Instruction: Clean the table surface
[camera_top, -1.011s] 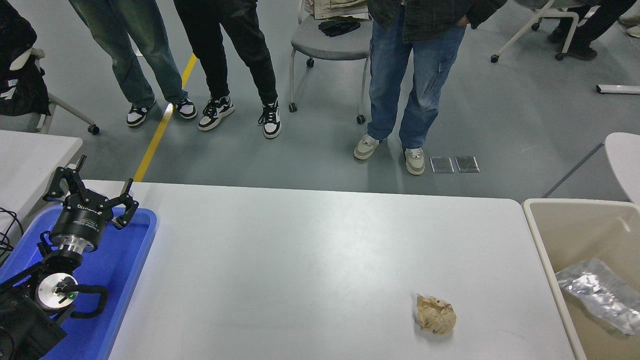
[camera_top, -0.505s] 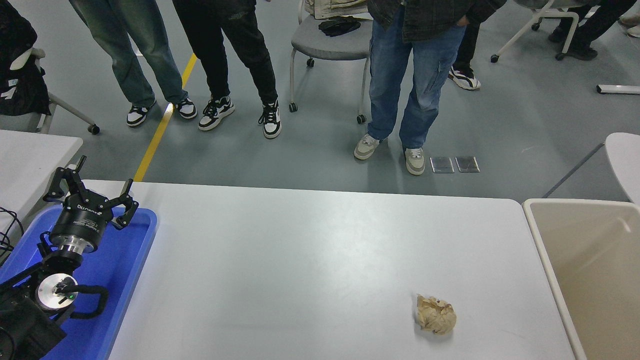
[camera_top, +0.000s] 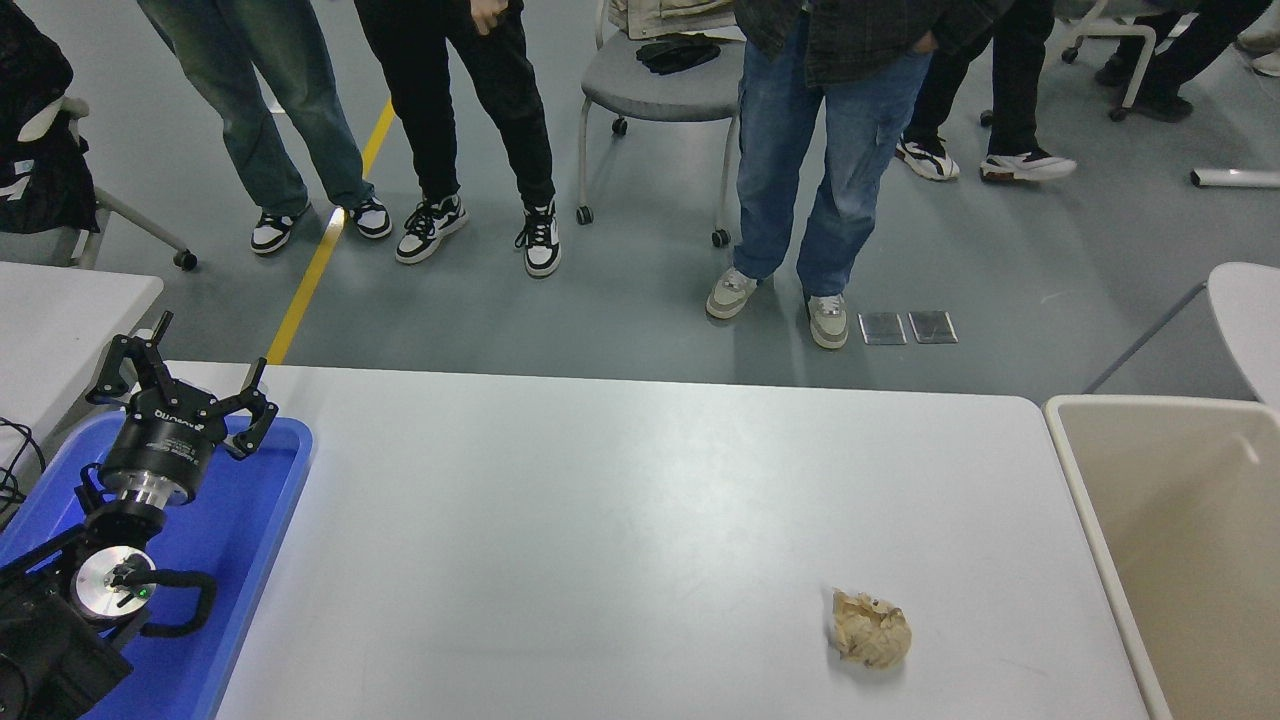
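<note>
The white-grey table surface (camera_top: 620, 500) fills the lower middle of the head view. A crumpled beige paper ball (camera_top: 871, 628) lies on it at the front right. My left gripper (camera_top: 182, 372) is parked at the lower left above the blue tray (camera_top: 285, 470), its fingers spread open and empty. My right arm and gripper are out of view.
A beige bin (camera_top: 1080, 470) stands against the table's right edge. Another white table (camera_top: 60, 310) is at the far left. Several people stand beyond the far edge, with a grey wheeled chair (camera_top: 660, 85) among them.
A silvery wrapper seen in the bin one second ago no longer shows. People at the far side have shifted their feet. My left arm has not moved.
</note>
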